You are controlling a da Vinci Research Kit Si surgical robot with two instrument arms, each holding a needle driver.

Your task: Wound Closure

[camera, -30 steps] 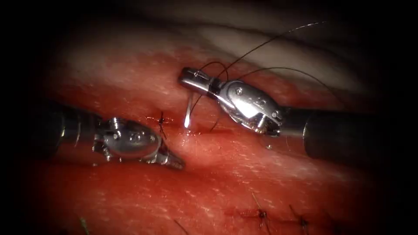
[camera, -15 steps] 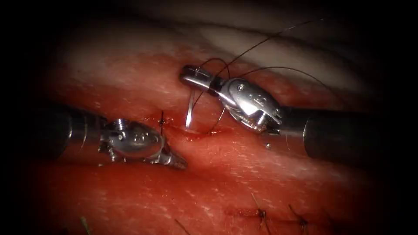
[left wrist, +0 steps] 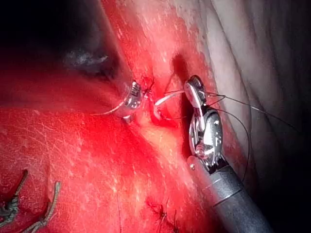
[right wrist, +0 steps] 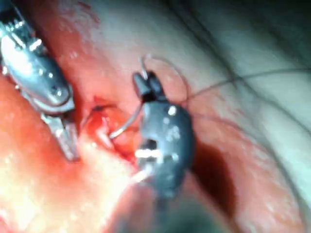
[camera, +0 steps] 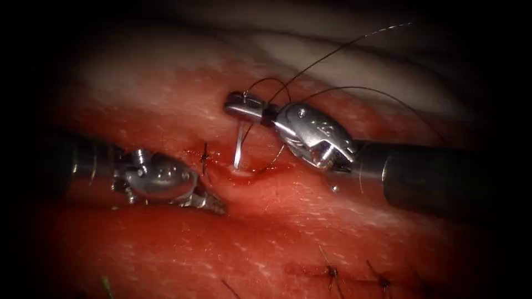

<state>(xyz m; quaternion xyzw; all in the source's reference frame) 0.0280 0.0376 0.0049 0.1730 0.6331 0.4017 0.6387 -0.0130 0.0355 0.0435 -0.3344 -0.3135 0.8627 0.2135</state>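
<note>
- Red, wet tissue (camera: 310, 232) spreads under both tools; we see the cut (camera: 249, 173) running left to right across its middle.
- We see the right tool (camera: 239, 105) pinching the needle (camera: 238, 147) near its rear end, the point meeting the tissue at the cut.
- Thread (camera: 354, 88) loops away to the far right.
- We find the left tool (camera: 213, 205) pressed together on the tissue, just left of the needle, holding nothing.
- Finished stitches (camera: 332, 272) lie near us, well apart.

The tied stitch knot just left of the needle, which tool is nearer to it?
Left. The left tool lies just below the knot, jaws shut on nothing. The right tool holds the needle near its tail, farther up and right.
</note>
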